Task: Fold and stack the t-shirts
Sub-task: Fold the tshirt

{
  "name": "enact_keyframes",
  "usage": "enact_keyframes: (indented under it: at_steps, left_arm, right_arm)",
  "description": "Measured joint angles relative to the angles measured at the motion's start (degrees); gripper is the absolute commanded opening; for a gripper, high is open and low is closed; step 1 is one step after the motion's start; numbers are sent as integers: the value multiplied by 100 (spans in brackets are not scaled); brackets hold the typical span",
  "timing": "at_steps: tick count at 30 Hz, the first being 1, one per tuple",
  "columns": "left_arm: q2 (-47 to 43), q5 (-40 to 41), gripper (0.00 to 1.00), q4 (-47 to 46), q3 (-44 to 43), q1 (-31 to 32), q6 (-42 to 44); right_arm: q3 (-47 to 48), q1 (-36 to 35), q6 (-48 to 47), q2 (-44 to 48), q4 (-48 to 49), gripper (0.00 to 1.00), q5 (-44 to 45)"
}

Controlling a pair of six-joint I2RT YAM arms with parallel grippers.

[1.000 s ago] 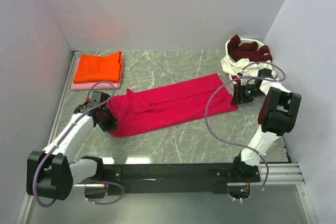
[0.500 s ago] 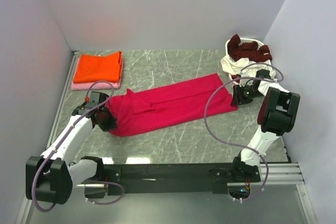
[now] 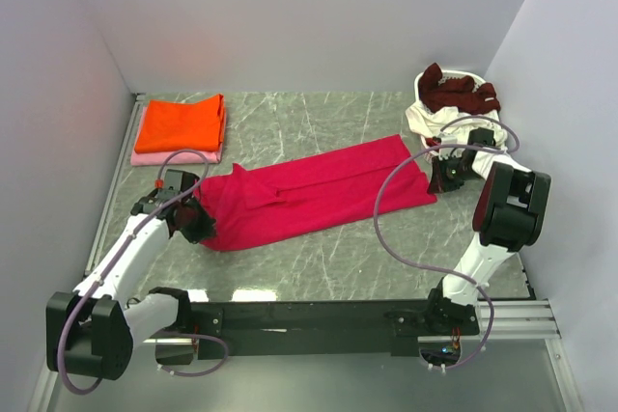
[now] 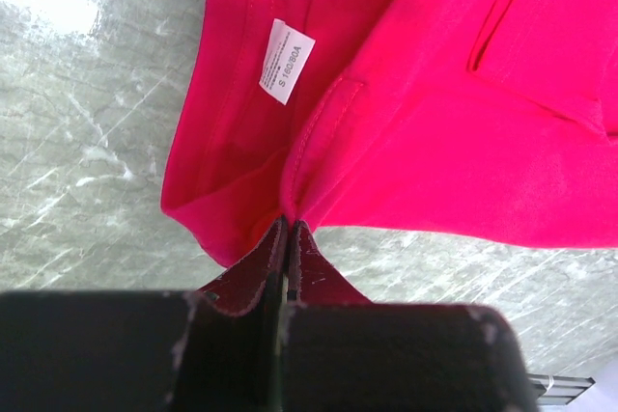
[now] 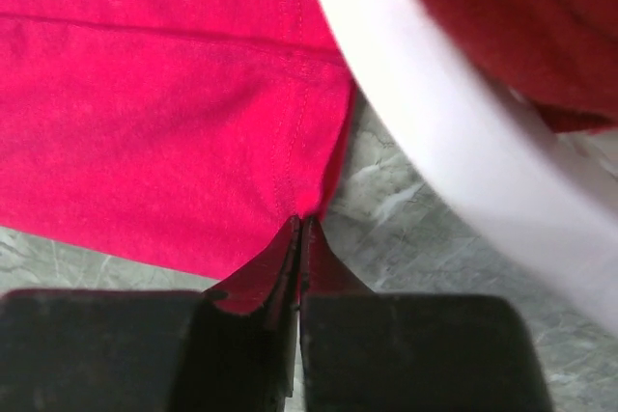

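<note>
A crimson-pink t-shirt (image 3: 314, 192) lies folded lengthwise across the middle of the table. My left gripper (image 3: 198, 224) is shut on its left end near the collar, pinching the cloth (image 4: 290, 214) beside a white size label (image 4: 283, 61). My right gripper (image 3: 437, 180) is shut on the shirt's right hem (image 5: 304, 211). An orange t-shirt (image 3: 182, 123) lies folded on a pale pink one (image 3: 159, 156) at the back left. A dark maroon t-shirt (image 3: 459, 94) and a white one (image 3: 422, 121) hang in the basket.
The white laundry basket (image 3: 456, 77) stands at the back right, its rim (image 5: 454, 132) close beside my right gripper. Grey walls close the table on three sides. A black rail (image 3: 309, 315) runs along the near edge.
My right gripper has closed on the shirt's right hem; it stood open a moment ago. The left arm has shifted slightly while keeping its grip.
</note>
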State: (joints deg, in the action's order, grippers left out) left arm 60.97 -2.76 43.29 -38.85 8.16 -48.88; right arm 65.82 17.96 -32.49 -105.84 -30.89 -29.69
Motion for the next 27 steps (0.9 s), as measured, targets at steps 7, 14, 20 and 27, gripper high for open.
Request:
enact_keyframes:
  at_steps: [7,14,20,27]
  left_arm:
    - [-435,-2,0,286,2,-15,-37]
    - [-800,0,0,776,-57,-22,-35]
    - [-1069,-87,0,1056,-52,-22,-26]
    - [-1154,-258,0,1318,-52,-20,9]
  right_arm:
    - [-240,179,-20,461,50,0,-144]
    - [-367,457,-260,1027,-11,0,-358]
    - [-651,721,-623,1027,-98,0,-417]
    - [-933,1069,-1010,1021,-199,0,-393]
